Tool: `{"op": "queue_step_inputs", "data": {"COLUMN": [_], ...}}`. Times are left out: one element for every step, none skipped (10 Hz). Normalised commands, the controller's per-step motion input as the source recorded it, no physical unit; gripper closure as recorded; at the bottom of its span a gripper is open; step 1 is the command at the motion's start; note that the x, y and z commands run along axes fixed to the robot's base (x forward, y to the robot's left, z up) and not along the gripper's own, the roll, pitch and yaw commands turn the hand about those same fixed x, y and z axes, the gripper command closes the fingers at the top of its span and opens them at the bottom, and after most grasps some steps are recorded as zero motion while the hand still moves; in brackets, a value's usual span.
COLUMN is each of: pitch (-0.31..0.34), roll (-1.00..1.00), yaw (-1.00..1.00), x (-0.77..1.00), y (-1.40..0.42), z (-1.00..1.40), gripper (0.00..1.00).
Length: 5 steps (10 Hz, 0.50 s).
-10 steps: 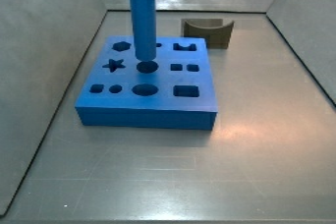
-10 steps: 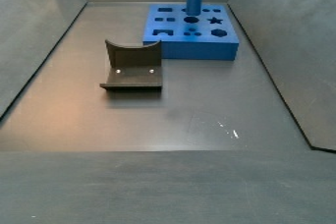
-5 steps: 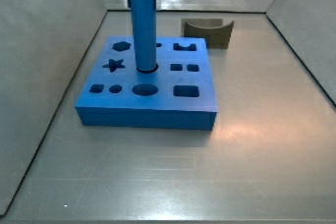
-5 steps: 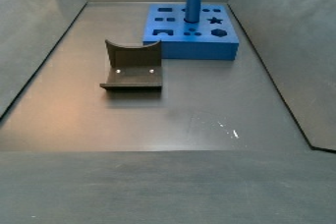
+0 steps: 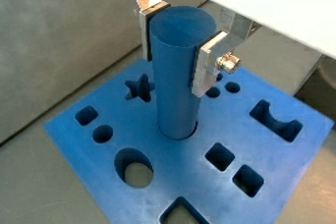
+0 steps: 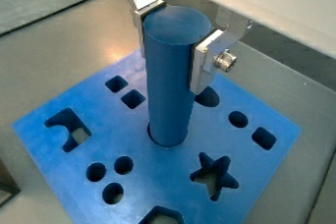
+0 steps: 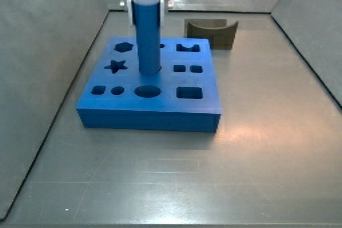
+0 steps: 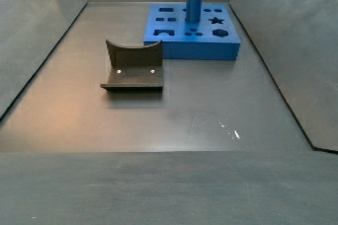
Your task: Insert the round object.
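The gripper (image 5: 179, 41) clamped the round object (image 5: 176, 76) near its top, the peg hanging straight below the fingers (image 5: 207, 63), its lower end entering the block's (image 5: 197, 159) round hole.

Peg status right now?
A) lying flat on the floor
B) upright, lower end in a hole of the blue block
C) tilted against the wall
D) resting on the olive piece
B: the round object stands upright in the blue block, with the gripper fingers flanking its top.
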Motion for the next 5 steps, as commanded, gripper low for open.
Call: {"op": "queue_step_inputs", "data": {"pitch": [-0.067,-0.067,-0.066,-0.064,-0.094], "roll": [-0.1,-0.08,-0.11,-0.15,-0.16], "yaw": [-0.02,-0.02,-0.01,0.0,-0.11], "x": [0.0,0.0,0.01,0.07,0.0], "y": [0.0,0.0,0.0,0.03,0.0], "z": [-0.4,-0.43,-0.41,-0.41,-0.25], "gripper": [1.0,1.0,1.0,1.0,1.0]}}
